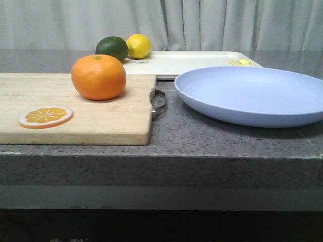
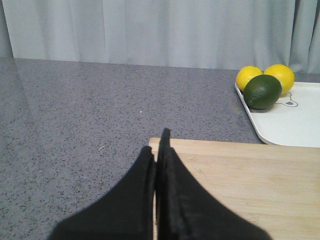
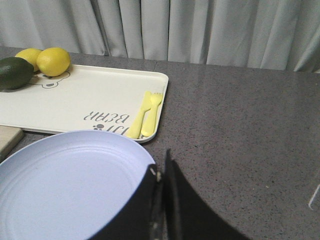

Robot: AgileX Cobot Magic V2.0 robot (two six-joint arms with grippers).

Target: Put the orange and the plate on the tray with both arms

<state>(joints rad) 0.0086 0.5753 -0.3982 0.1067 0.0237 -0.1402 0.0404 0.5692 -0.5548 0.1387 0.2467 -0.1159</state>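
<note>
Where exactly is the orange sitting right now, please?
In the front view, the orange sits left of centre on the wooden cutting board, behind the orange slice.

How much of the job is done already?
Nothing is done yet. The orange sits on the wooden cutting board, and the plate rests on the counter in front of the tray. Both grippers, left and right, have shut, empty jaws. Both items are left to move.

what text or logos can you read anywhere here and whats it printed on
"BEAR": on the tray, seen upside down in the right wrist view.
A word before it, partly hidden by the plate rim: unreadable.
A small bear-face drawing by the lemons, no text.
Nothing else carries lettering.
</note>
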